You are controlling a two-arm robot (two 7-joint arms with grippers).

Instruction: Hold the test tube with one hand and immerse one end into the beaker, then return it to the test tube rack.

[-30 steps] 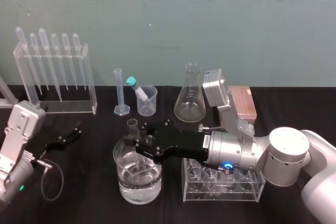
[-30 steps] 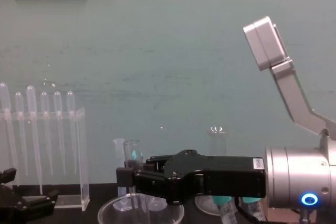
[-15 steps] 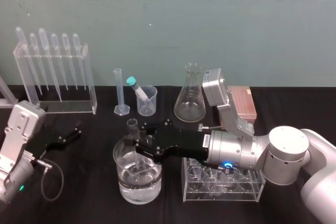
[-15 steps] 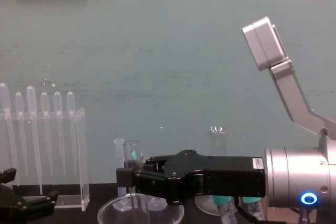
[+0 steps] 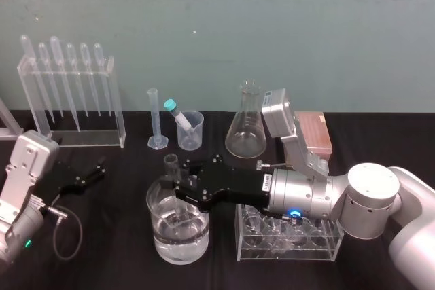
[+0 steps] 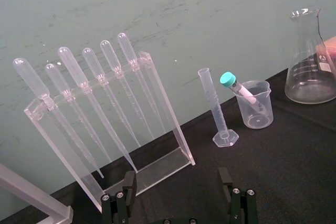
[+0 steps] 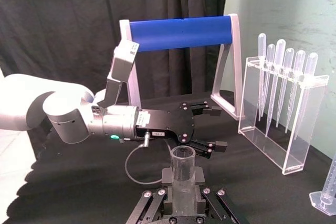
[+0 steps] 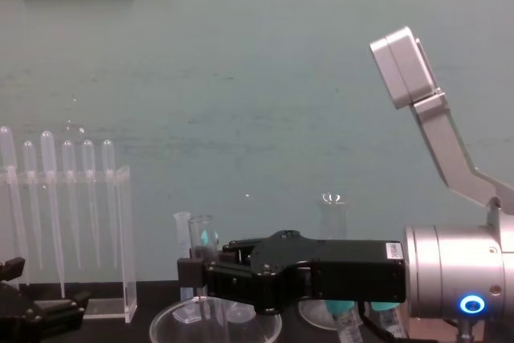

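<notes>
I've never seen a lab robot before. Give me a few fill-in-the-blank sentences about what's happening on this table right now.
1. The right gripper is shut on a glass ____, whose lower end is inside the wide beaker of clear liquid.
2. The clear stand at the back left holds ____ pipettes.
3. The left gripper holds nothing, and its fingers are ____.

Missing words: test tube; six; open.

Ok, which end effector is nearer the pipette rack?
Left. The left end effector lies open in front of the pipette rack; the right end effector holds the test tube in the beaker, farther away.
</notes>
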